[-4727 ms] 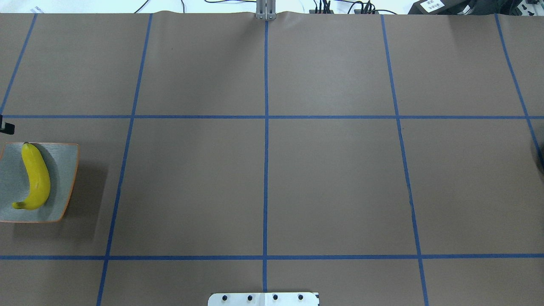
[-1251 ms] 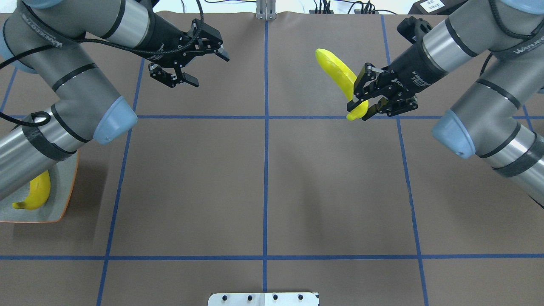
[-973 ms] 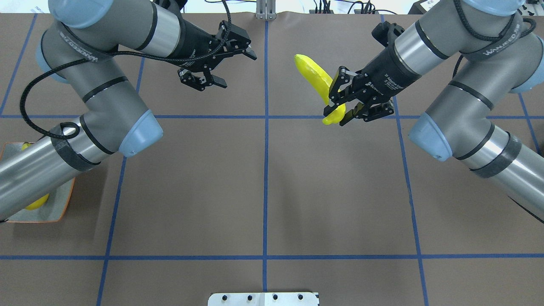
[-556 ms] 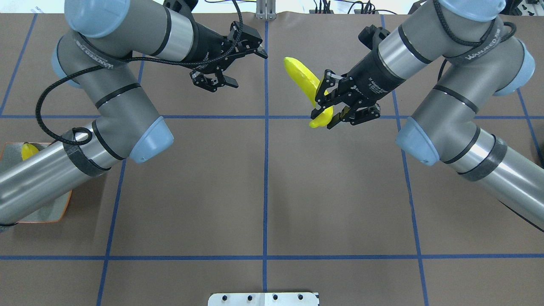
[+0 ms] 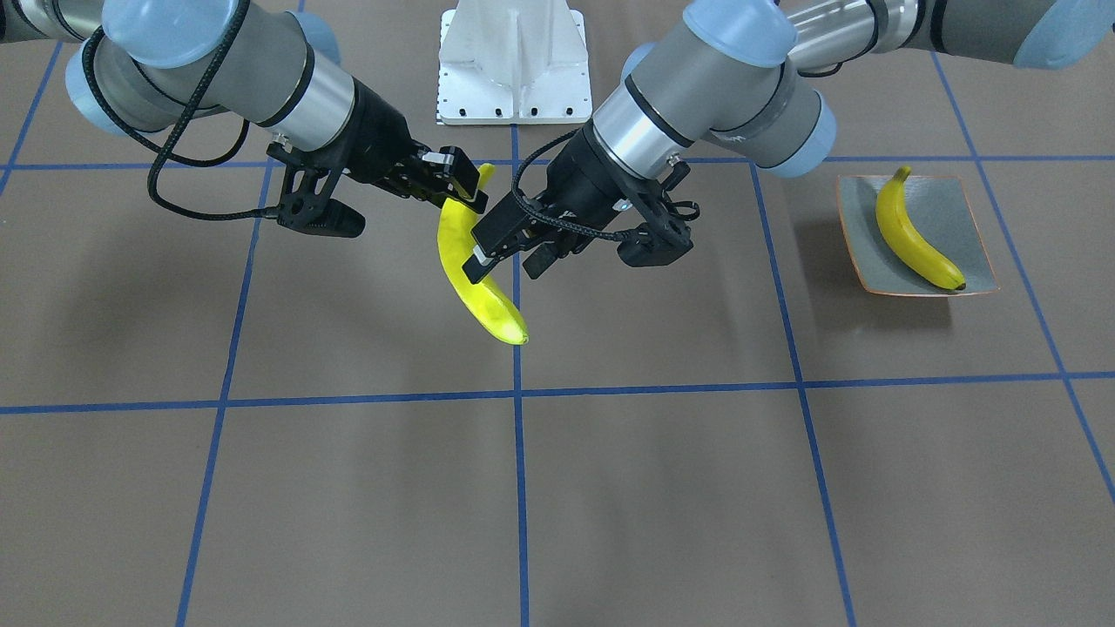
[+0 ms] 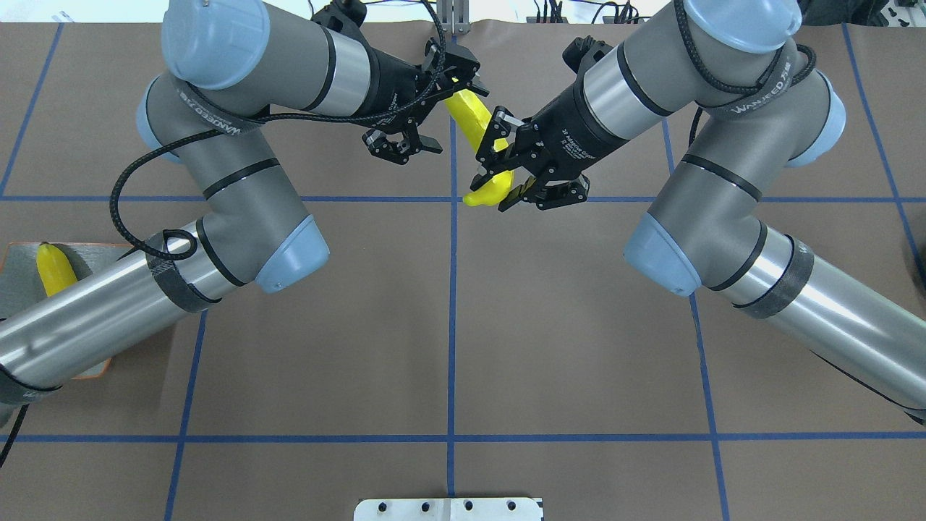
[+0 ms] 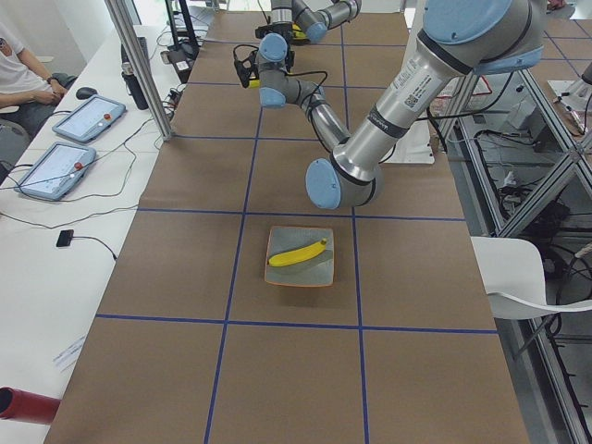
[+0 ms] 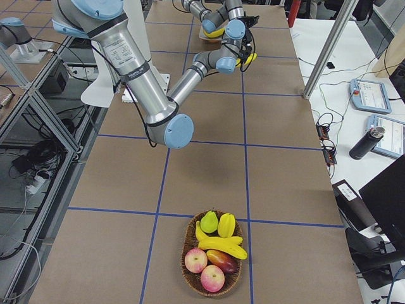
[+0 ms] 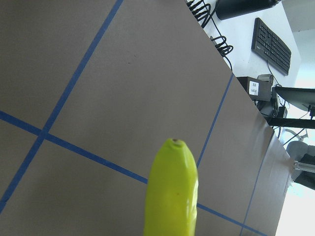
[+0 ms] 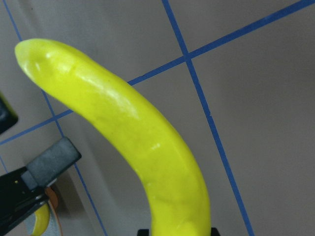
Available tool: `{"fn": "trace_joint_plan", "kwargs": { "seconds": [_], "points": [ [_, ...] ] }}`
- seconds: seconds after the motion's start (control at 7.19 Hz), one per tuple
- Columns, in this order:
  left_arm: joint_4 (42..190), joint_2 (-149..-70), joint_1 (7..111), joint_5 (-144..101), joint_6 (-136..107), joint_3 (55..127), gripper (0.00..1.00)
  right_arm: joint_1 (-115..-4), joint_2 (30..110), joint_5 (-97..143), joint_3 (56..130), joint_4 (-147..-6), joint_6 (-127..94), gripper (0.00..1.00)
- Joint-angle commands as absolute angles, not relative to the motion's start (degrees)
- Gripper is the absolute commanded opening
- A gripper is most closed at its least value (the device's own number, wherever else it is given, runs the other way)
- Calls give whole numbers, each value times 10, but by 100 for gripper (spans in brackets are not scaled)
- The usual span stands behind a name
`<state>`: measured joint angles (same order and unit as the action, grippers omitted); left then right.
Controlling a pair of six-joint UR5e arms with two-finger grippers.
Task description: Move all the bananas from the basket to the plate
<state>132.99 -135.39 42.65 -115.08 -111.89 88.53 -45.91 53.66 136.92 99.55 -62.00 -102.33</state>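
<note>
A yellow banana (image 5: 477, 292) (image 6: 468, 116) hangs above the table's middle. My right gripper (image 5: 462, 193) (image 6: 499, 177) is shut on its stem end. My left gripper (image 5: 505, 257) (image 6: 441, 116) is open, its fingers on either side of the banana's other half without closing on it. That end pokes up into the left wrist view (image 9: 172, 191), and the right wrist view shows the banana (image 10: 138, 132) along its length. Another banana (image 5: 910, 235) (image 6: 52, 268) lies on the plate (image 5: 971, 218) (image 7: 319, 275). The basket (image 8: 190, 278) holds more bananas (image 8: 221, 244) among other fruit.
The white robot base (image 5: 514, 61) sits at the table's near edge. The left arm's forearm (image 6: 108, 318) passes over the plate. Tablets (image 7: 88, 116) and a seated person are beside the table. A bottle (image 8: 366, 142) stands off the table.
Both arms came into view. The right gripper carried the banana leftward to the centre line. The left gripper swung right to meet it, and its open fingers now flank the banana.
</note>
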Motion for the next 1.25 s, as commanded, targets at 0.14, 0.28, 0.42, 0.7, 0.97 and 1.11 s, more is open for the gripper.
{"fn": "trace_joint_plan", "kwargs": {
  "seconds": [0.14, 0.28, 0.42, 0.7, 0.97, 1.11],
  "points": [
    [1342, -1354, 425, -1136, -1124, 885, 100, -461, 540, 1361, 993, -558, -1104, 0],
    [1347, -1355, 425, -1134, -1129, 885, 99, -460, 541, 1361, 993, -535, -1114, 0],
    [1347, -1355, 424, -1134, -1130, 884, 99, -460, 541, 1361, 993, -520, -1125, 0],
    [1348, -1355, 424, -1134, -1130, 884, 99, -460, 541, 1362, 996, -514, -1128, 0],
    [1348, -1356, 424, -1134, -1130, 884, 99, -460, 543, 1365, 998, -493, -1141, 0],
    [1348, -1356, 423, -1134, -1131, 884, 92, -460, 548, 1365, 998, -478, -1151, 0]
  ]
}}
